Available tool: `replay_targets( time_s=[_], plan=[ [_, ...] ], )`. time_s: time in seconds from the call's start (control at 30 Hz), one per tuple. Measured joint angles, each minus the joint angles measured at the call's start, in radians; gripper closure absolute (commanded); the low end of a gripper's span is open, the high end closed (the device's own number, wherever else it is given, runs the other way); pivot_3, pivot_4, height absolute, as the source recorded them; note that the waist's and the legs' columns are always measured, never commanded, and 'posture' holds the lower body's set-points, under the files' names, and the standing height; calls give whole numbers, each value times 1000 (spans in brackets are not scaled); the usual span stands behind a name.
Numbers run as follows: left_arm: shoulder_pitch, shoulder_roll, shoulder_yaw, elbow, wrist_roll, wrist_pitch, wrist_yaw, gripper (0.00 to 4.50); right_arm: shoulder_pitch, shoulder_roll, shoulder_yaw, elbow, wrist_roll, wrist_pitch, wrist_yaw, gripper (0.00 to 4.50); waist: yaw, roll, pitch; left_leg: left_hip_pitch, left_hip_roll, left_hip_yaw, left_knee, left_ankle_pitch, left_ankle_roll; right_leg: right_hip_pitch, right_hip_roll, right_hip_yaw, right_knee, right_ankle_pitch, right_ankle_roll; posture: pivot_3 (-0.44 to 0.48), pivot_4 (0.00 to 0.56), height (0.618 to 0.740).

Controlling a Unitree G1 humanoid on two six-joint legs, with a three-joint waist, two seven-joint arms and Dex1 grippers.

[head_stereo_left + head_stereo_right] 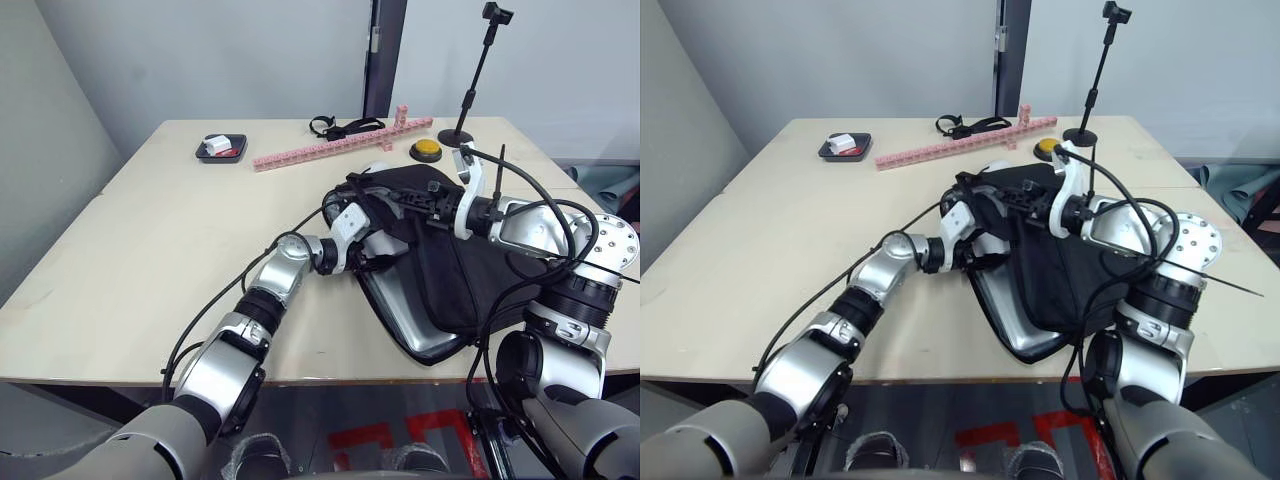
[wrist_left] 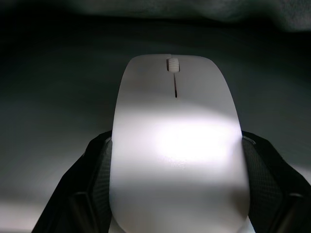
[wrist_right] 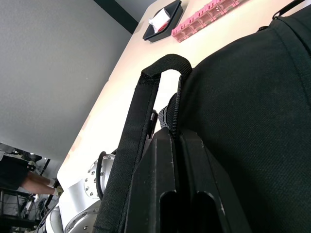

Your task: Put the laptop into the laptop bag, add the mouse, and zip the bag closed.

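Observation:
The black laptop bag (image 1: 460,270) lies on the table's right half, its open side facing the left arm. The silver laptop (image 1: 415,335) sits inside it, with one rounded corner sticking out at the far end. My left gripper (image 2: 176,143) grips the flat white mouse (image 2: 175,107) and holds it in the dark inside of the bag. In the eye views its fingers are hidden under the bag's flap. My right gripper (image 3: 174,136) is shut on the bag's upper zipper edge beside a strap handle (image 3: 146,111), holding the flap raised (image 1: 415,203).
On the far side of the tan table (image 1: 150,250) are a small black tray (image 1: 221,148) with a white item, a pink strip of blocks (image 1: 340,145), a black strap (image 1: 345,127), a yellow button (image 1: 427,150) and a black stand (image 1: 465,110).

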Motion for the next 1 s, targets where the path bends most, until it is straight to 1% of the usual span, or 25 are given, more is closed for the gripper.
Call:
replay_targets(
  time_s=[0.3, 0.43, 0.63, 0.7, 0.73, 0.77, 1.0],
  plan=[
    [-51, -61, 10, 85, 28, -23, 3, 1688, 0, 0, 2, 14, 46, -1, -39, 4494, 0, 0, 0, 0, 0, 0, -1, -1, -2, 0, 0, 0, -1, 1, 1, 0, 150, 740],
    [-56, -72, 13, 103, 33, -35, 7, 1688, 0, -1, 7, 14, 62, -2, -56, 4494, -1, 0, 0, 0, 0, 0, -1, -3, -5, 0, 0, 0, -1, 1, 2, 0, 150, 740],
    [-59, -77, 20, 112, 47, -47, 14, 1688, 0, -10, 13, 16, 90, -4, -78, 4494, -1, 0, 0, 0, 0, 0, -2, -3, -5, 1, 0, 0, -3, 1, 3, 0, 150, 740],
    [-59, -79, 32, 117, 48, -52, 12, 645, 0, -14, 19, 17, 101, -6, -85, 4500, -1, 0, 0, 0, 0, 0, -2, -3, -5, 1, 0, 0, -3, 1, 3, 0, 150, 740],
    [-59, -78, 33, 118, 49, -55, 10, 290, 0, -16, 22, 18, 106, -7, -87, 4500, -2, 0, 0, 0, 0, 0, -2, -3, -5, 1, 0, 0, -3, 2, 3, 0, 150, 740],
    [-59, -77, 34, 118, 49, -56, 4, 27, 0, -18, 26, 18, 113, -8, -89, 4500, -2, 0, 0, 0, 0, 0, -2, -3, -5, 1, 0, 0, -4, 1, 3, 0, 150, 740],
    [-45, -60, 42, 93, 48, -51, -16, 27, 3, -32, 62, 19, 161, -31, -106, 4500, -1, 0, 0, 0, 0, 0, -4, -3, -5, 1, 0, 0, -6, 2, 3, 0, 150, 740]
  ],
)
